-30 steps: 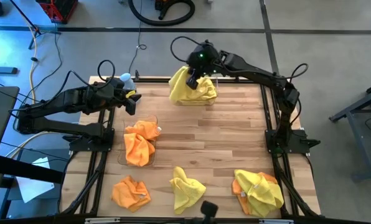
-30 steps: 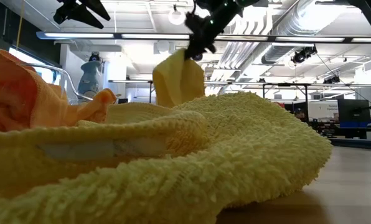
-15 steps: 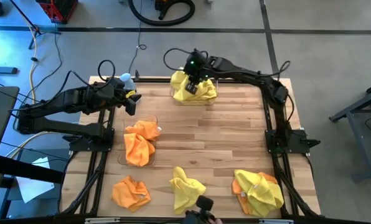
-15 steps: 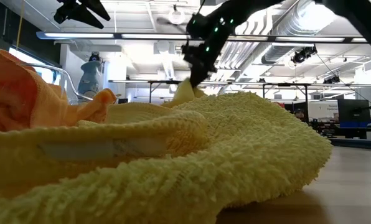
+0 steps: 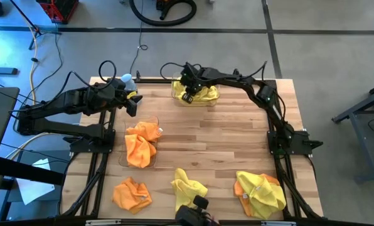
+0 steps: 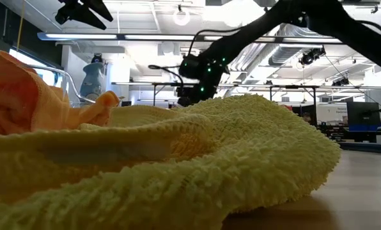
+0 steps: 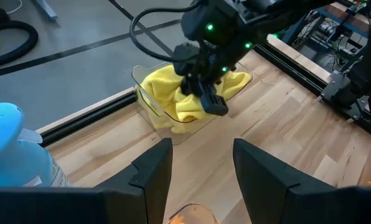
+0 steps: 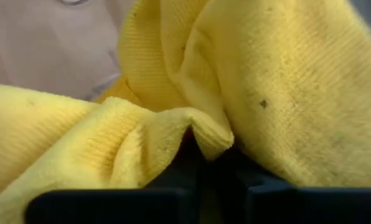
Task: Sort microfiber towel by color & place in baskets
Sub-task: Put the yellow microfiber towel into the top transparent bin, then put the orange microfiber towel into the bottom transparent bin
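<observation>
A yellow towel (image 5: 203,94) fills the clear basket (image 7: 149,99) at the table's far edge. My right gripper (image 5: 188,94) is down in that basket, shut on the towel. A second clear basket (image 5: 153,121) on the left holds orange towels (image 5: 141,143). Near the front edge lie a loose orange towel (image 5: 132,193), a yellow towel (image 5: 188,188) and a yellow towel over an orange one (image 5: 260,191). My left gripper (image 7: 201,177) hangs open above the table's far left, beside the orange basket, touching nothing. My right gripper pinches a raised fold (image 8: 205,134) of the yellow towel between its two fingers, coming from above and pointing down into the far basket. The towel lies bunched and slack in the basket around the fingers (image 7: 211,102).
A clear bottle with a blue cap (image 7: 14,149) stands at the far left corner next to my left gripper. Bare wood lies in the table's middle (image 5: 206,141). In the low view a yellow towel (image 6: 241,160) fills the foreground.
My right gripper has come down, carrying the yellow towel from hanging above the far basket down into it. The towel, first a tall hanging bundle, now lies low and bunched inside the basket.
</observation>
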Controlling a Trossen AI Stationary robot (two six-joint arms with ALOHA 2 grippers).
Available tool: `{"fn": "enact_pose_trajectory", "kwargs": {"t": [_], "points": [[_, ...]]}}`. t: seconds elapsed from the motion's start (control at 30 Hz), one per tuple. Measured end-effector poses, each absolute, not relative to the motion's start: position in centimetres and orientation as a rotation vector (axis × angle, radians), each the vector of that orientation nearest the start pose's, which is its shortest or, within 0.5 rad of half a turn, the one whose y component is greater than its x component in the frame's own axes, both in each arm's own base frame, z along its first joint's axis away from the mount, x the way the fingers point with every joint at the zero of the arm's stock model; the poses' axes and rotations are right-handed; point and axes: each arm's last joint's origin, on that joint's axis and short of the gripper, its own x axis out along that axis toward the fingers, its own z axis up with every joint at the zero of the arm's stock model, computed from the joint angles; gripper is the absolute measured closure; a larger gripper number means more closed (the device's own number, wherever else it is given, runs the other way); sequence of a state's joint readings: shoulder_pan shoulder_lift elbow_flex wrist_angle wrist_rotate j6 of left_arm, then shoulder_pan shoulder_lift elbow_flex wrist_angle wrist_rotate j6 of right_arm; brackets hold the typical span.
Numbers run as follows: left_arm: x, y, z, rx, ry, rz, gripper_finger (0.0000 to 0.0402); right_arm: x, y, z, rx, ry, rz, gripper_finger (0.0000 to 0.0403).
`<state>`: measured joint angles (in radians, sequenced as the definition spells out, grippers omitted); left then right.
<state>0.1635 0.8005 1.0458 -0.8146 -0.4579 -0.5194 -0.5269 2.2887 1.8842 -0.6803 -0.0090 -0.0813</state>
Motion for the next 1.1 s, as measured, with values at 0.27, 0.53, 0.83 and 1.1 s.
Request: {"fn": "enact_pose_trajectory", "kwargs": {"t": [0.27, 0.53, 0.83, 1.1], "points": [[13.4, 3.5, 36.0, -0.404, 0.405, 0.734, 0.0243, 42.0, -25.1, 17.2, 0.315, 1.040, -0.424, 0.0263], [13.4, 3.5, 36.0, -0.404, 0.405, 0.735, 0.0243, 40.2, -25.8, 20.9, 0.373, 0.988, -0.447, 0.0220], [13.3, 3.6, 36.0, -0.333, 0.415, 0.762, 0.0243, 37.9, -25.3, 26.5, 0.416, 0.904, -0.482, 0.0219], [13.3, 3.6, 36.0, -0.289, 0.428, 0.760, 0.0243, 36.1, -22.7, 30.2, 0.430, 0.921, -0.452, 0.0219]]}}
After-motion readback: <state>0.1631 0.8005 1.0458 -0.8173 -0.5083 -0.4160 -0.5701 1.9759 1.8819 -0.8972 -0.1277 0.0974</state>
